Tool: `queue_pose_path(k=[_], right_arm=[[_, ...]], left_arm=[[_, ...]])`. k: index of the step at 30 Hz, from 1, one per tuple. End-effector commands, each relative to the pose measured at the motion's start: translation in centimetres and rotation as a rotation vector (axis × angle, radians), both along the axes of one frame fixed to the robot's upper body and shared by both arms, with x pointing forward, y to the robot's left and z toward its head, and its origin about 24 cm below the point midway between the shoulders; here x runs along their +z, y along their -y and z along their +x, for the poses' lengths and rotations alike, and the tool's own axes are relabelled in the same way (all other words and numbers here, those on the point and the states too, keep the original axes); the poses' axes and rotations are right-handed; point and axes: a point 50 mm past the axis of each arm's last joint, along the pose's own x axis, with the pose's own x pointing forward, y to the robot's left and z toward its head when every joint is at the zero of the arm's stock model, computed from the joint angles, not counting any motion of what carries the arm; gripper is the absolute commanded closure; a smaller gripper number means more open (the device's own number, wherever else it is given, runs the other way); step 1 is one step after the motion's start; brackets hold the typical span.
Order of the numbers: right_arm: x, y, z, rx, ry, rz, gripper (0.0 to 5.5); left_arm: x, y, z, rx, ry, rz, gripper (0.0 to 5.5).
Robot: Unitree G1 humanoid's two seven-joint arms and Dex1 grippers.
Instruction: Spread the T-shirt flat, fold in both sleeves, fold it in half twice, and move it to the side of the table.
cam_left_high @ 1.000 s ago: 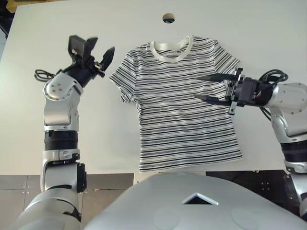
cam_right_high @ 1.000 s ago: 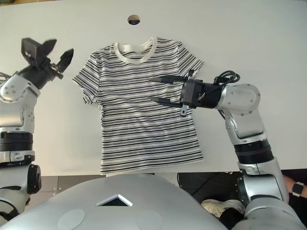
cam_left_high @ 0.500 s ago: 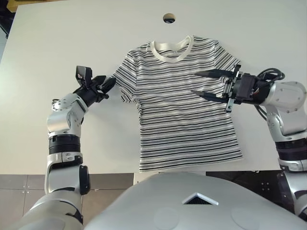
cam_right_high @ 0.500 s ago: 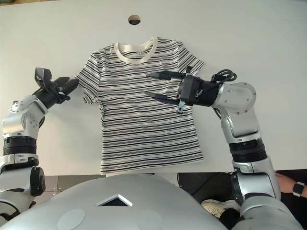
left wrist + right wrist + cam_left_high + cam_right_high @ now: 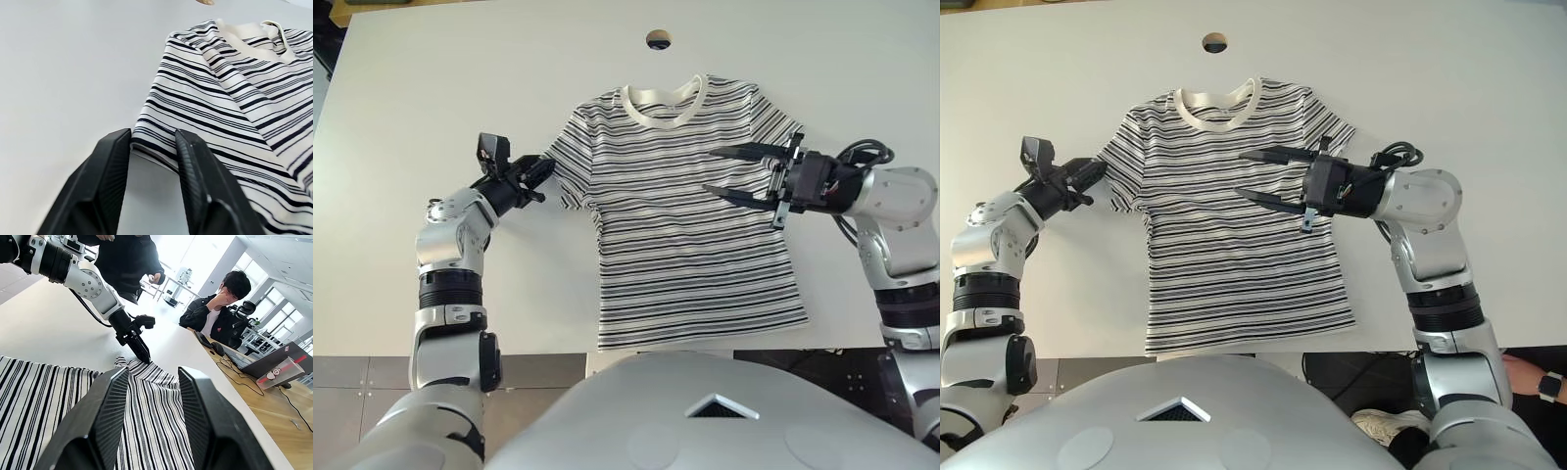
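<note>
T-shirt flat on table, right gripper overhead; hole beyond collar.

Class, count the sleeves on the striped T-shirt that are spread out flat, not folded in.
2. The left sleeve lies flat with its hem at the tips of the left gripper; the right sleeve lies flat near the right gripper.

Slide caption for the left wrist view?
Open left tool poised at the striped T-shirt sleeve hem on the white table.

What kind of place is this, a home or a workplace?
Probably an office or robotics lab: a white table holds the T-shirt, with a laptop on a wooden desk and tall windows behind.
</note>
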Motion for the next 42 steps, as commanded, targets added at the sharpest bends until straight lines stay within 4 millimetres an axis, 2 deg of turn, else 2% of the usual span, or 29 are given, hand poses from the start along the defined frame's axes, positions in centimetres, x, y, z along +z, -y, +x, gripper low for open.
queue_pose_path(k=[1, 6, 13, 15, 20, 27, 31, 37, 42], right_arm=[[0.2, 0.1, 0.3, -0.008, 0.013, -0.005, 3.64], [0.1, 0.1, 0.4, -0.012, 0.012, -0.003, 3.64], [0.0, 0.1, 0.5, -0.021, 0.016, 0.003, 3.64], [0.0, 0.1, 0.6, -0.026, 0.018, 0.006, 3.64], [-0.1, 0.2, 1.0, -0.071, 0.02, -0.002, 3.64], [-0.8, 0.7, 2.3, -0.177, 0.007, -0.014, 3.64], [-1.0, 1.1, 2.5, -0.205, 0.0, -0.01, 3.64], [-2.2, 3.1, 4.1, -0.335, -0.031, -0.039, 3.64], [-3.0, 6.1, 7.1, -0.591, -0.104, -0.038, 3.64]], left_arm=[[-1.5, 0.5, -1.1, -0.012, -0.087, -0.018, 4.61], [-1.0, 0.6, -0.9, -0.016, -0.072, -0.022, 5.36], [2.9, 0.8, 0.3, -0.044, 0.058, -0.037, 5.36], [4.1, 1.4, 0.4, -0.071, 0.094, -0.055, 5.36], [5.5, 4.2, 0.1, -0.169, 0.124, -0.117, 5.36], [7.1, 8.3, 0.8, -0.226, 0.132, -0.327, 5.36], [7.0, 9.8, 1.8, -0.194, 0.114, -0.389, 5.36], [5.1, 10.6, 2.8, -0.123, 0.061, -0.385, 5.36], [4.5, 11.3, 3.0, -0.123, 0.056, -0.373, 4.57]])
